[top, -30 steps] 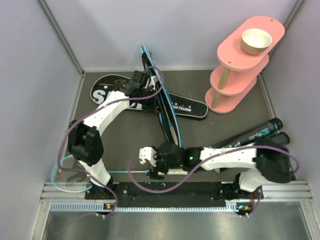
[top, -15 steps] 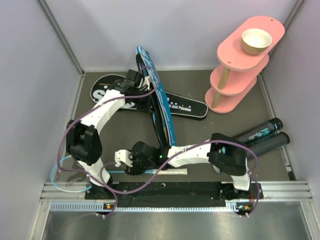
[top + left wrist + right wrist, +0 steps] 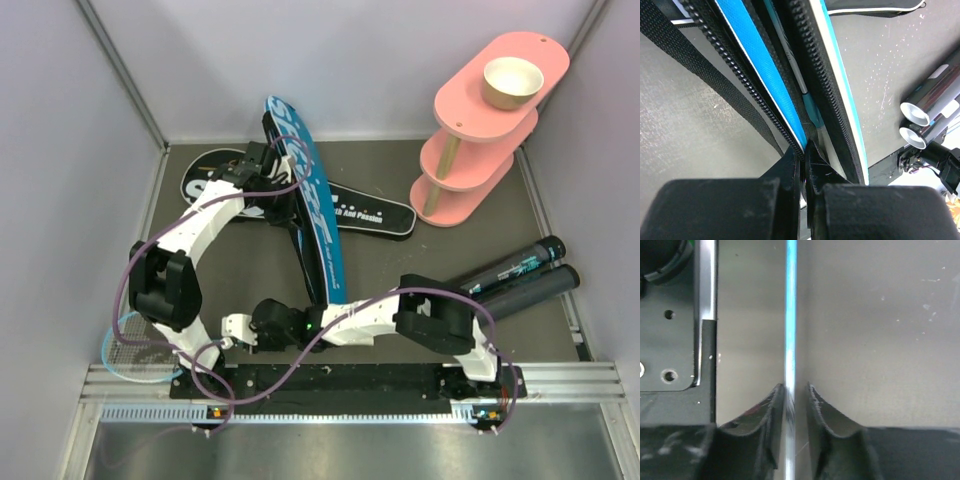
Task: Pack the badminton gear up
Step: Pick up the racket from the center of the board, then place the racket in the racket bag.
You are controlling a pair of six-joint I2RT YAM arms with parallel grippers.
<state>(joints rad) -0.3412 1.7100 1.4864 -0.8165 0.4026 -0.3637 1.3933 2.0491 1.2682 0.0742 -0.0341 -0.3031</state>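
Observation:
My left gripper is shut on the zipped edge of the blue racket bag and holds it up off the table, tilted. In the left wrist view the bag's open mouth gapes just past my gripper. The black racket bag lies flat behind it. A blue racket lies along the near edge, its head at the left. My right gripper straddles its shaft. The jaws are narrow: one finger touches the shaft, and a gap shows at the other. Two black tubes lie at the right.
A pink three-tier stand with a tan bowl on top stands at the back right. The black strap of the blue bag hangs to the left. The arm bases and the metal rail run along the near edge. Side walls close in.
My right arm has swept left along the near edge to the racket shaft and its jaws have narrowed round it. My left gripper has tipped the blue bag flatter.

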